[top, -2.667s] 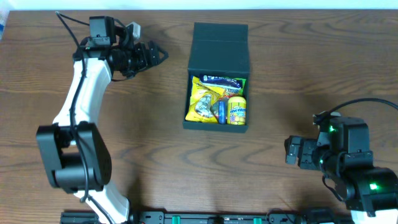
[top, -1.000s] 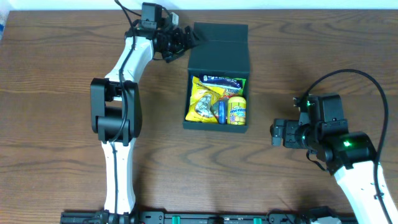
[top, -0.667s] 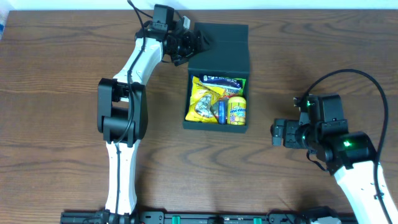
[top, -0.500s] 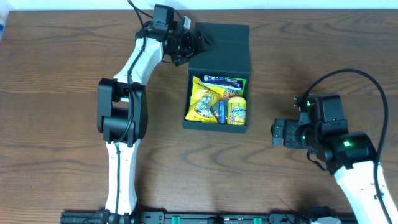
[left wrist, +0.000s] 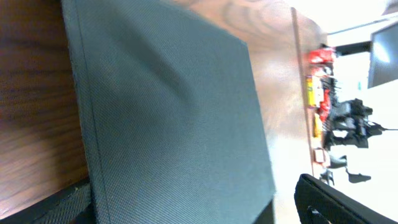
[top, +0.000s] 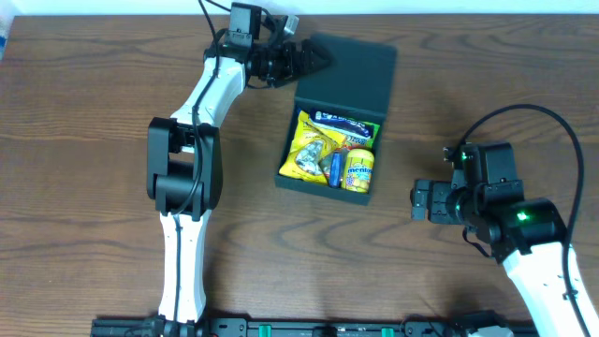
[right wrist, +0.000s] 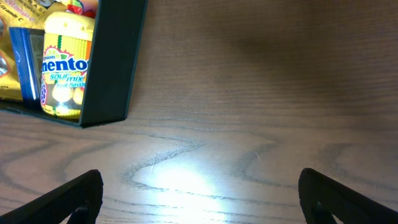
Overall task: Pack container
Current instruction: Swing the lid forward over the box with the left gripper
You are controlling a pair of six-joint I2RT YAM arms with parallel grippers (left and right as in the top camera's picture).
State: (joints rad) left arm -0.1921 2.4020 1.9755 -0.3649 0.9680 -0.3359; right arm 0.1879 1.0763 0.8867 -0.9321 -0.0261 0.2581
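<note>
Container (top: 348, 70) lid corner beneath left jaws

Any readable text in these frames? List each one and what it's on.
"mentos": label of the yellow tub in the container.
"sour mix": same tub, just below the brand.
Yellow packet, dark packet, blue item: print too small or blurred to read.

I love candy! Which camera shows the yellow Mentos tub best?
The right wrist view: the Mentos tub is close, its label readable. Overhead shows it small but whole inside the container. The left wrist view shows only the lid, no tub.
</note>
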